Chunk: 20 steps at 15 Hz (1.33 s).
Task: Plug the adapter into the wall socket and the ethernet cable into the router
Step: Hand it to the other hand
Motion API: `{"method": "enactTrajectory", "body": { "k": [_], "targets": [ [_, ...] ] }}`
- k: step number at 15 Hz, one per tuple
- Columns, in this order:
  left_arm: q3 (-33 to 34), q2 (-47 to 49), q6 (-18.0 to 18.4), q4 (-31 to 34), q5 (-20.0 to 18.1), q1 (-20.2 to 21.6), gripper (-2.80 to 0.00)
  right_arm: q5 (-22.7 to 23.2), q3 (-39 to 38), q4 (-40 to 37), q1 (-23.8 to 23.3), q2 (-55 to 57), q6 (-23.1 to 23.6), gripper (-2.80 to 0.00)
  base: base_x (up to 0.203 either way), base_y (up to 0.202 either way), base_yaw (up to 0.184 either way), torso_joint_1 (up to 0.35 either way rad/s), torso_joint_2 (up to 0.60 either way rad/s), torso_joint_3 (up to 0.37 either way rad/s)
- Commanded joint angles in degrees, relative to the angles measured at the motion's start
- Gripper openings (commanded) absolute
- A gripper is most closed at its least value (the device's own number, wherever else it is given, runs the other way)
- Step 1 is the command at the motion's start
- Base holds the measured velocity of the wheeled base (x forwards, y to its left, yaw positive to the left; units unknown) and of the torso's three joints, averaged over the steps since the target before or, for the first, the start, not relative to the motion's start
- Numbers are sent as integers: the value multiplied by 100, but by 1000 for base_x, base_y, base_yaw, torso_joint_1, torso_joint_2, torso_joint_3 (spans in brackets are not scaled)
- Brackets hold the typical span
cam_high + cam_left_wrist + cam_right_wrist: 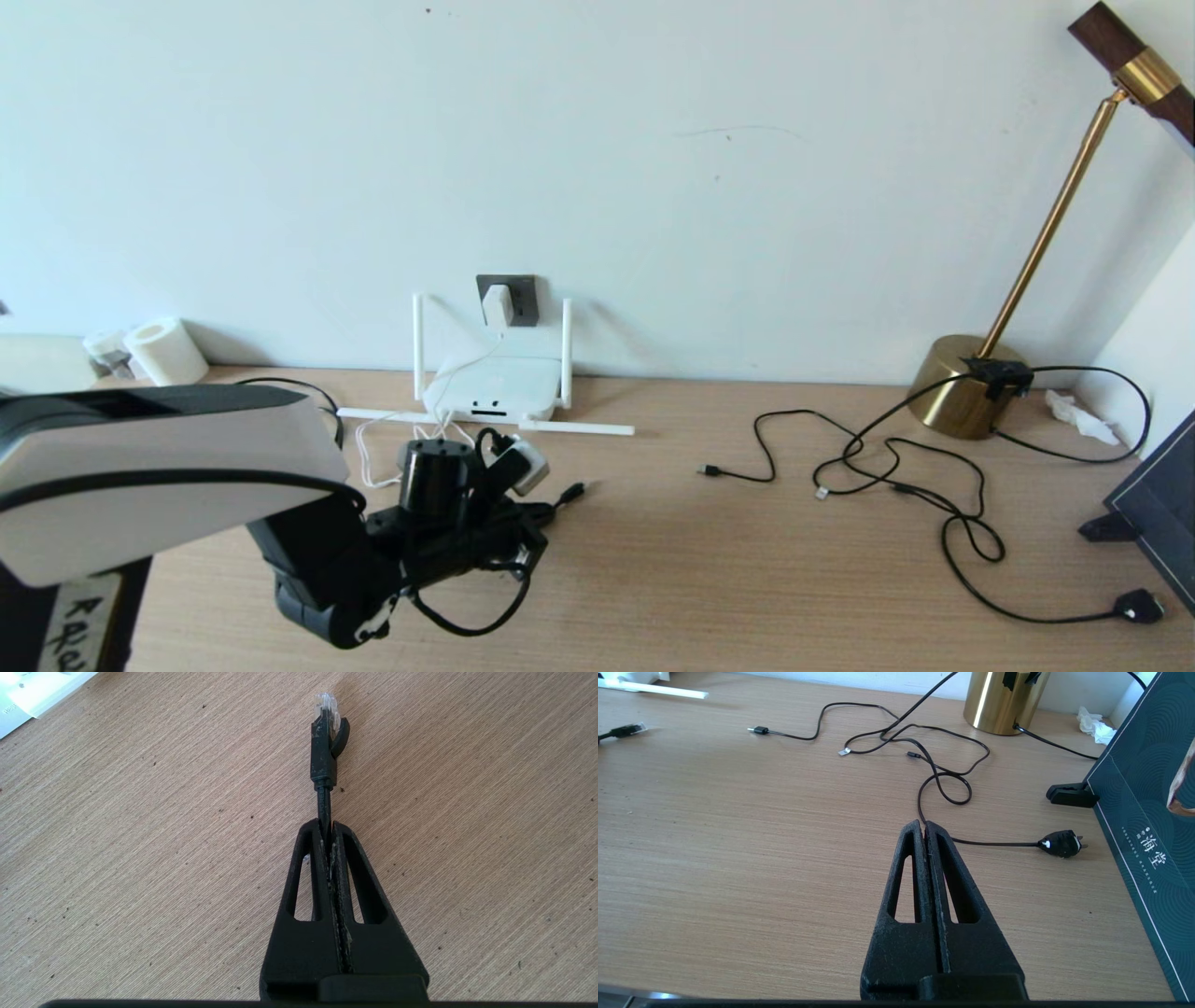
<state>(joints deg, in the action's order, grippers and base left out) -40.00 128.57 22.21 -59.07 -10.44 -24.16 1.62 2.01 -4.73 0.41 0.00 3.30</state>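
Ethernet cable (pixel 323 807) lies pinched between the closed fingers (pixel 308 877) of the left gripper (pixel 329 828), just behind its black boot, with the clear plug tip pointing away over the wooden desk (pixel 747 560). Beyond it, toward the far wall, sits the router (pixel 492 387), two antennas upright and two lying flat. Above the router, the adapter (pixel 498 305) is seated in the wall socket (pixel 521 297). Right gripper (pixel 924 828) hangs pressed shut and empty over the desk, near a tangle of thin black cables (pixel 934 760) and a brass lamp base (pixel 1001 700).
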Motion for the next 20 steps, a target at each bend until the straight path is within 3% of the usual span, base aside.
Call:
{"method": "enactTrajectory", "body": {
  "k": [1, 4, 6, 13, 15, 16, 18, 19, 20],
  "targets": [
    [1, 90, 2, -35, -20, -1, -280, 5, 1, -2, 2, 0, 4, -280, 0, 0, 0, 0, 0, 0],
    [59, 22, -128, -23, -169, 73, -280, 5, 1, -2, 2, 9, 4, -280, 0, 0, 0, 0, 0, 0],
    [168, -158, -495, -1, -388, 241, -280, 5, 1, -2, 2, 9, 4, -280, 0, 0, 0, 0, 0, 0],
    [926, -2092, -2959, 445, -2133, 998, -280, 5, 1, -2, 2, 9, 4, -280, 0, 0, 0, 0, 0, 0],
    [819, -2761, -3499, 1238, -2471, 1053, -280, 5, 1, -2, 2, 9, 4, -280, 0, 0, 0, 0, 0, 0],
    [617, -3021, -3811, 2073, -2576, 1062, -280, 5, 1, -2, 2, 9, 4, -280, 0, 0, 0, 0, 0, 0],
    [55, -3341, -4790, 3267, -2678, 1076, -280, 5, 1, -2, 2, 9, 4, -280, 0, 0, 0, 0, 0, 0],
    [-49, -3404, -5133, 3466, -2698, 1073, -280, -3, 1, -2, 2, 9, 4, -280, 0, 0, 0, 0, 0, 0],
    [-58, -3372, -5234, 3515, -2673, 1075, -280, 3, 1, -2, 2, 9, 4, -280, 0, 0, 0, 0, 0, 0]
  ]
}}
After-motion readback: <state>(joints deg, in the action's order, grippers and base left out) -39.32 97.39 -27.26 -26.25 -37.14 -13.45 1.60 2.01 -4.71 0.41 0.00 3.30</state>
